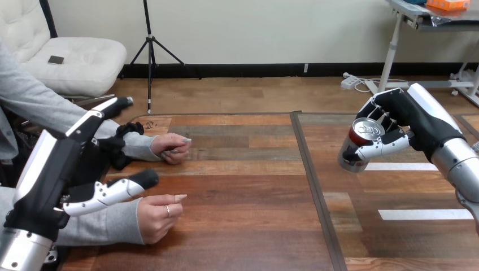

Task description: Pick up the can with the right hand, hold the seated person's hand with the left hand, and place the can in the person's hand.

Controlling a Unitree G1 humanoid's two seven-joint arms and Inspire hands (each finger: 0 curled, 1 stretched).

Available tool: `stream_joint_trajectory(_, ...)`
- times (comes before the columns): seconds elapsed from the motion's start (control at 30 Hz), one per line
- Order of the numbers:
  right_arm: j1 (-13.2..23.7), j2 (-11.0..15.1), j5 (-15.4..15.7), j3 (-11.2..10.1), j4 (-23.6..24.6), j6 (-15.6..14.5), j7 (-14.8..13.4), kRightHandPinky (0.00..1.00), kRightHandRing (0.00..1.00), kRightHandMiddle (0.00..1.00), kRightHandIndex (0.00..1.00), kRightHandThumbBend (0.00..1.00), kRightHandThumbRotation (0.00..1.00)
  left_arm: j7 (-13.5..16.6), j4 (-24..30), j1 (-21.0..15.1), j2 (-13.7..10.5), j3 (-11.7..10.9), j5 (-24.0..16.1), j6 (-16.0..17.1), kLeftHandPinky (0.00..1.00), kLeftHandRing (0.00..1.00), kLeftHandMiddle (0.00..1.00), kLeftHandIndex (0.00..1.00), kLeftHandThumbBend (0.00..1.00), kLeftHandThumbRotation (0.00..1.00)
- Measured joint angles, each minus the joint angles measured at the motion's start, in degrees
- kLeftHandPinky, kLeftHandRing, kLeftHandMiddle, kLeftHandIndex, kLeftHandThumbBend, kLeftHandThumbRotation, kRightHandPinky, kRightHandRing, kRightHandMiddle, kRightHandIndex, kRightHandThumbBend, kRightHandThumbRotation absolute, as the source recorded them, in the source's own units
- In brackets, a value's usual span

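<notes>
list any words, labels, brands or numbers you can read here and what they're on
No text can be read.
On the can, held in the right hand: any print on its side is too blurred to read.
On the white strips on the table: plain, no writing.

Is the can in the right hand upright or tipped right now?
Tipped. The can leans in the right hand, fingers curled round it: its silver top faces the camera and sits up and right of its base.
</notes>
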State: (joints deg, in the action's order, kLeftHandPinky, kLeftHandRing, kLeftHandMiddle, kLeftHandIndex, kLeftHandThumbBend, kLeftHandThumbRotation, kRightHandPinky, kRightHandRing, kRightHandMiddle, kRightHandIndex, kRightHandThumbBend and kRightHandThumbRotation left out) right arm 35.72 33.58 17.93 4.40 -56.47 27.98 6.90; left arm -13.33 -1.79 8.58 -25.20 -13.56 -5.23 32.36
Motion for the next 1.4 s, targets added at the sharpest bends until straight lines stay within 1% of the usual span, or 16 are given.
stream_joint_trajectory(0.07, 0.0, 0.0, 0.0, 0.0, 0.0, 0.2, 0.0, 0.29, 0.33, 0.38, 0.4, 0.9, 0.0, 0.2, 0.4, 0.0, -0.6, 0.0, -2.3, -0.6, 0.71, 0.95, 0.97, 0.93, 1.0, 0.54)
stream_joint_trajectory(0.2, 0.0, -0.1, 0.0, 0.0, 0.0, 0.4, 0.0, 0.29, 0.33, 0.38, 0.4, 0.9, 0.0, 0.7, 1.2, 0.0, -1.8, -0.1, -6.8, -1.9, 0.66, 0.9, 0.95, 0.91, 1.0, 0.53)
stream_joint_trajectory(0.33, 0.0, -0.1, 0.0, 0.0, 0.0, 0.4, 0.0, 0.29, 0.33, 0.39, 0.4, 0.89, 0.0, 1.8, 1.9, 0.0, -2.9, -0.1, -11.6, -3.0, 0.63, 0.87, 0.92, 0.9, 1.0, 0.51)
stream_joint_trajectory(0.5, 0.0, -0.2, 0.0, 0.0, 0.0, 0.4, 0.0, 0.3, 0.34, 0.39, 0.4, 0.89, 0.0, 2.9, 2.0, 0.0, -3.8, -0.1, -15.2, -3.5, 0.63, 0.86, 0.91, 0.89, 1.0, 0.48)
stream_joint_trajectory(0.6, 0.0, -0.2, 0.0, 0.0, 0.0, 0.5, 0.0, 0.29, 0.34, 0.39, 0.4, 0.89, 0.0, 4.0, 2.0, 0.0, -4.2, -0.1, -18.0, -3.5, 0.64, 0.85, 0.9, 0.88, 1.0, 0.47)
stream_joint_trajectory(0.77, 0.0, -0.2, 0.0, 0.0, 0.0, 0.7, 0.0, 0.29, 0.33, 0.38, 0.4, 0.88, 0.0, 5.4, 2.0, 0.0, -5.1, 0.1, -22.1, -3.5, 0.65, 0.84, 0.88, 0.87, 1.0, 0.46)
stream_joint_trajectory(0.93, 0.0, -0.2, 0.0, 0.0, 0.0, 0.7, 0.0, 0.29, 0.33, 0.38, 0.4, 0.88, 0.0, 5.8, 2.0, 0.0, -5.9, 0.4, -24.3, -3.6, 0.65, 0.83, 0.87, 0.86, 1.0, 0.44)
stream_joint_trajectory(1.07, 0.0, -0.2, 0.0, 0.0, 0.0, 0.7, 0.0, 0.28, 0.32, 0.38, 0.4, 0.89, 0.0, 6.0, 2.0, 0.0, -6.3, 0.8, -25.3, -3.8, 0.65, 0.83, 0.87, 0.85, 1.0, 0.44)
stream_joint_trajectory(1.4, 0.0, -0.2, 0.0, 0.0, 0.0, 0.7, 0.1, 0.27, 0.31, 0.36, 0.4, 0.89, 0.0, 7.1, 1.8, -0.4, -7.2, 2.3, -28.9, -4.1, 0.64, 0.81, 0.85, 0.83, 1.0, 0.48)
